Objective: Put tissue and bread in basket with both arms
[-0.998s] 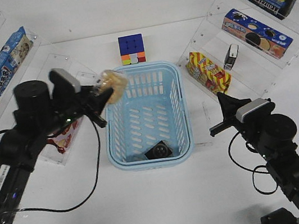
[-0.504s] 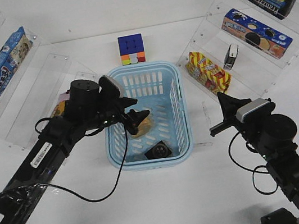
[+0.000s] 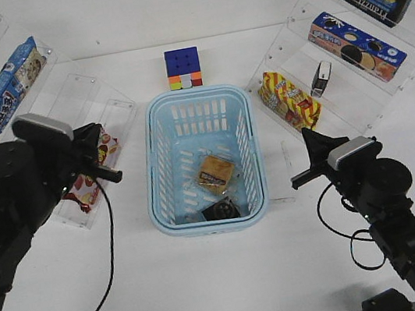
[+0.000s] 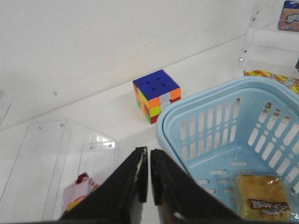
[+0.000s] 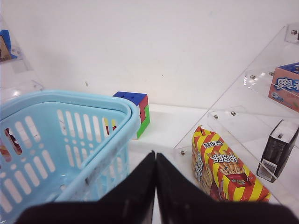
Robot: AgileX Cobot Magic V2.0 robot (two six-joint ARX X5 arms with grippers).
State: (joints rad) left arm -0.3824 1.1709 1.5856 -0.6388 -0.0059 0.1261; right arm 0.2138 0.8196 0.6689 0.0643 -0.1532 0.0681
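The light blue basket (image 3: pixel 160 163) stands mid-table. The bread (image 3: pixel 216 171), tan in clear wrap, lies on its floor, and the black tissue pack (image 3: pixel 221 211) lies at its near wall. My left gripper (image 3: pixel 109 171) is shut and empty, pulled back left of the basket; its wrist view shows the closed jaws (image 4: pixel 149 153), the basket rim (image 4: pixel 187 107) and the bread (image 4: pixel 261 203). My right gripper (image 3: pixel 308 139) is shut and empty, right of the basket; its wrist view shows the jaws (image 5: pixel 155 156) beside the basket wall (image 5: pixel 93 100).
A Rubik's cube (image 3: pixel 183 68) sits behind the basket. Clear acrylic shelves with snack boxes flank both sides. A red-and-yellow snack bag (image 3: pixel 288 100) and a small black item (image 3: pixel 322 78) are on the right shelf. Another snack bag (image 3: pixel 92 177) lies under my left gripper.
My left arm carried the bread over the basket, let it go inside, then drew back to the left with its jaws shut. The right arm has not moved.
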